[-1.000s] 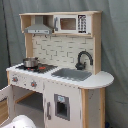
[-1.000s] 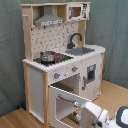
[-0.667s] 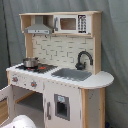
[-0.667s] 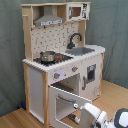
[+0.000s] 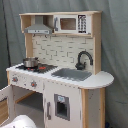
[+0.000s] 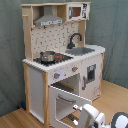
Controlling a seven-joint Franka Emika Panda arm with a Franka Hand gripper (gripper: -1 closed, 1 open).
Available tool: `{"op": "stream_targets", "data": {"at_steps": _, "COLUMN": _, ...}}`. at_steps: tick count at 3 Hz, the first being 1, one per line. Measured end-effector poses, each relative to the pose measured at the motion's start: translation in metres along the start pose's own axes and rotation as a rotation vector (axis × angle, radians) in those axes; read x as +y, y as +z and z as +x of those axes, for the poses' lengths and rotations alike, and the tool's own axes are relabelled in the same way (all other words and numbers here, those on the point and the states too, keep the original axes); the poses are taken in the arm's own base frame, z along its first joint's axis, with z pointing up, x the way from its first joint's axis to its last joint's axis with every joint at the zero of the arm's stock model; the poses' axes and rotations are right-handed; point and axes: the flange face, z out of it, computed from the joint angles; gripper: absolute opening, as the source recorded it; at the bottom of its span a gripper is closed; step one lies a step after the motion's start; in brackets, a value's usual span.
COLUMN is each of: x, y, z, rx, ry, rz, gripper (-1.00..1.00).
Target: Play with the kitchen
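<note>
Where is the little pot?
In both exterior views the little pot sits on the stovetop, beneath the grey hood, with the sink and black faucet alongside.

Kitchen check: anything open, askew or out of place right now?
The oven door on the kitchen hangs open in the second exterior view. The pot sits upright on the stovetop; nothing else looks odd.

A staged test room: grey curtain backdrop (image 5: 114, 55) (plain, draped) and wooden floor (image 6: 112, 95).

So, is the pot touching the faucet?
Apart. In both exterior views the pot sits on the stovetop, while the faucet stands beside the sink, with clear counter between them.
</note>
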Motion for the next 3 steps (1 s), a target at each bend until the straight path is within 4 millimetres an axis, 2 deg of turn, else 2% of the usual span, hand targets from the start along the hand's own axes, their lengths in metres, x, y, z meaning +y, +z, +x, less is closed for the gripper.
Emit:
{"op": "stream_targets", "data": {"at_steps": 1, "x": -0.007, "y": 0.016, "z": -0.020, "rx": -0.046, "ry": 0.073, "rz": -0.034, "gripper": 1.00}}
{"op": "stream_targets", "data": {"at_steps": 2, "x": -0.018, "y": 0.024, "z": -0.044, "rx": -0.092, "ry": 0.123, "rz": -0.067, "gripper": 1.00}}
{"op": "stream_targets", "data": {"at_steps": 3, "x": -0.026, "y": 0.018, "z": -0.065, "rx": -0.143, "ry": 0.161, "rz": -0.106, "gripper": 1.00}}
